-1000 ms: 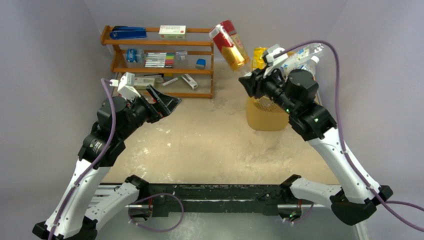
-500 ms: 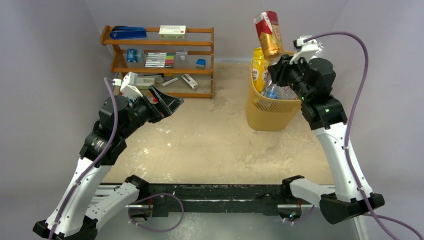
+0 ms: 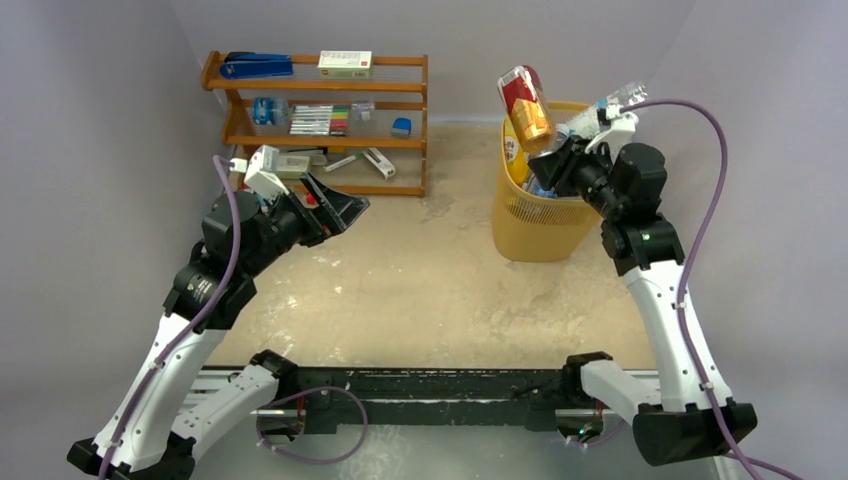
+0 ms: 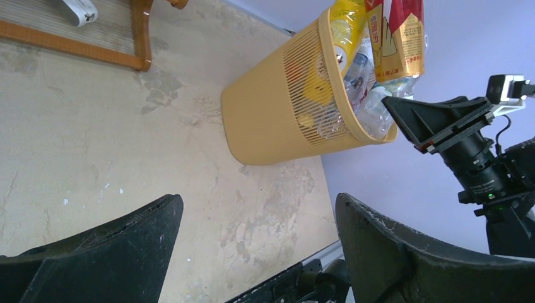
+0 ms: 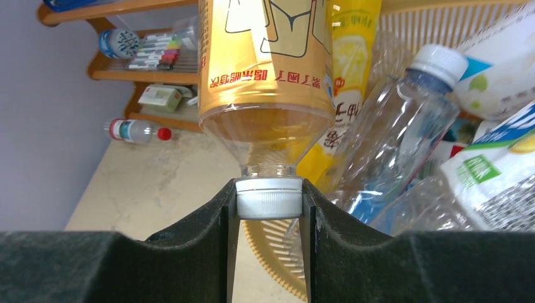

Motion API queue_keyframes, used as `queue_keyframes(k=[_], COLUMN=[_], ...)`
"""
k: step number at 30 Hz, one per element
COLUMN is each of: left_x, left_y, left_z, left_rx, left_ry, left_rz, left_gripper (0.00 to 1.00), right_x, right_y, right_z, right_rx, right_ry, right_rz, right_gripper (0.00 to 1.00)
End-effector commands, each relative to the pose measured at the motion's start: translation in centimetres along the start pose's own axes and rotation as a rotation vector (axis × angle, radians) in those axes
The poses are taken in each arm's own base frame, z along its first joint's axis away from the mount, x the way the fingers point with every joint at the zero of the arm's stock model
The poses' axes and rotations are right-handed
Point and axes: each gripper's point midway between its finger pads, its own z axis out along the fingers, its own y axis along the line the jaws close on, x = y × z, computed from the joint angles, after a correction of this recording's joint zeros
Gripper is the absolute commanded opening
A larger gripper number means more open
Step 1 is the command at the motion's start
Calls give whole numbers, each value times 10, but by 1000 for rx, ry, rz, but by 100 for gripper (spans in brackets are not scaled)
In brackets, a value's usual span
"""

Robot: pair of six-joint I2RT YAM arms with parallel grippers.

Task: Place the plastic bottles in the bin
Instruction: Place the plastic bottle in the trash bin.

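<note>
**Amber bottle (image 5: 265, 63) clamped above the bin (image 3: 520, 228) rim**

Left gripper (image 3: 340, 208) gapes, holding nothing, over the table (image 3: 420, 290), well apart from the bin. Farther off, right gripper (image 5: 269, 197) pinches the bottle's cap (image 5: 269, 204); bin crowded with bottles (image 5: 404, 120), near the right wall (image 3: 760, 150)

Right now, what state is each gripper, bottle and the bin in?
bin: upright, heaped with bottles
amber bottle: held cap-down above the bin, not released
right gripper: shut on the amber bottle's cap
left gripper: open, empty
red-capped bottle: lying on the table by the shelf rack
</note>
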Motion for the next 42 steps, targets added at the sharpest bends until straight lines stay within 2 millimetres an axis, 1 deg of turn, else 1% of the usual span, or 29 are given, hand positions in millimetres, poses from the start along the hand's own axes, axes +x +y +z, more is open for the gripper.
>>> queue_keyframes(k=[1,7,10,14,21,26,32,35,37,42], left_x=[-9,-8,-8,-7,-6,-5,-3,-1,-1,0], left_y=[-12,-13,-13,-13,-13,-13,-14,-13,-14,-13], left_z=[-4,-4,-5,-7,-9,-6,-4,-3,-3,-4], left_rx=[57,62,66,64,68,70,77,78,81,80], left_ry=[-35,-34,-35,-31,-29,-20,-11,-7,-6,-5], left_rz=[14,14,15,20,22,14,7,4,3,4], left_gripper=[91,91,91,91,91,92,92,92,92,92], right_x=[-22,-20,-18,-17,-24,-35,-37,-32,-32,-18], right_y=[19,30,31,22,9,1,-10,-17,-17,-18], right_z=[-13,-21,-25,-31,-42,-59,-69,-67,-67,-44], right_rx=[-86,-144,-152,-112,-35,33,106,136,129,104], right_ry=[-122,-154,-162,-196,-245,-311,-342,-334,-349,-274], right_rz=[75,176,227,257,252,245,256,275,282,306], right_gripper=[39,39,39,38,35,33,33,32,32,34])
